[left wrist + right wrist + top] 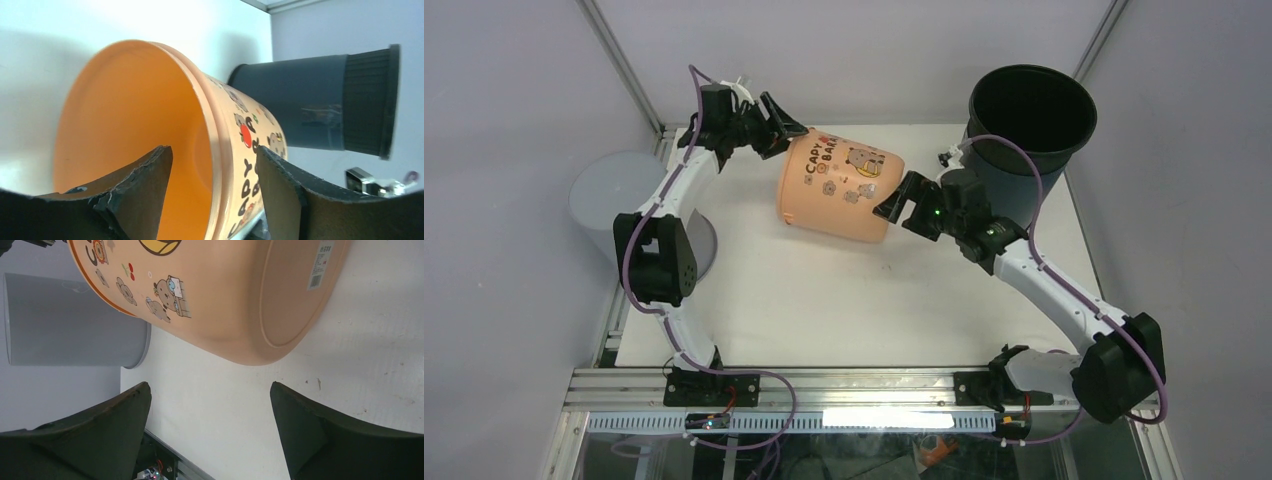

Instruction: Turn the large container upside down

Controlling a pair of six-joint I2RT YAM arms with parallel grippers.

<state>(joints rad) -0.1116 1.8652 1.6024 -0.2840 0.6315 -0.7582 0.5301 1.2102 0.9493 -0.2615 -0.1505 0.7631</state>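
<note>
The large peach-orange bucket (pixel 839 185) with cartoon prints lies tilted on its side on the white table, mouth toward the back left and base toward the right. My left gripper (pixel 789 128) is open at the mouth. In the left wrist view (pixel 214 150) one finger is inside the bucket (pixel 150 115) and one outside, straddling the rim without clamping it. My right gripper (pixel 894 200) is open just beside the bucket's base. In the right wrist view (pixel 210 385) the bucket (pixel 225 290) lies ahead of the fingers and nothing is between them.
A black pot (pixel 1029 110) stands upright at the back right, close behind the right arm, and shows in the left wrist view (pixel 320 100). A grey cylindrical container (pixel 609 195) stands on the table at its left edge, seen in the right wrist view (pixel 70 325). The white table surface (pixel 824 300) extends toward the arm bases.
</note>
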